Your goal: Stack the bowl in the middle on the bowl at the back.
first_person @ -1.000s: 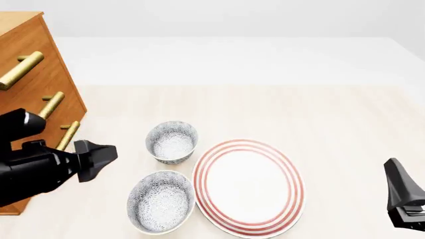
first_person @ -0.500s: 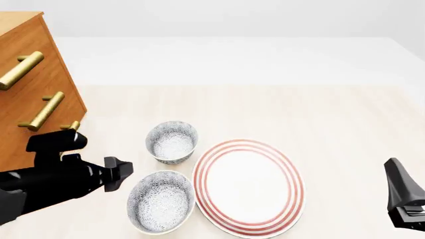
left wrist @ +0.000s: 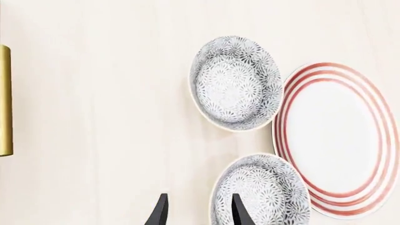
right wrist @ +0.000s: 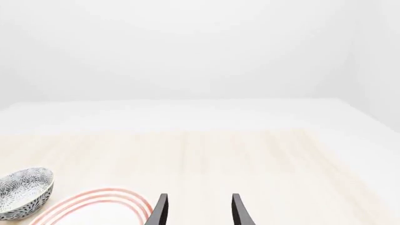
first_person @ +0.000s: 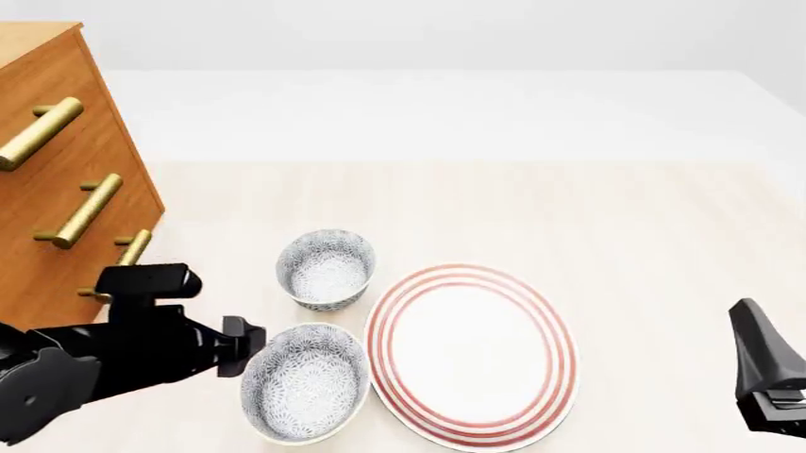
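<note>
The bowl in the middle, wide and grey-speckled, sits near the front beside the plate. The bowl at the back, narrower with taller sides, stands just behind it. My left gripper is at the wide bowl's left rim. In the left wrist view the left gripper is open, and the rim of the bowl in the middle lies between its fingers, with the bowl at the back beyond. My right gripper stays at the far right. It is open and holds nothing.
A red-ringed white plate lies right of both bowls, close to them. A wooden drawer unit with brass handles stands at the left. A speckled bowl and the plate's rim show in the right wrist view.
My left arm has swung right and down, from beside the drawer unit to the wide bowl's left rim. The right arm, bowls and plate have not moved.
</note>
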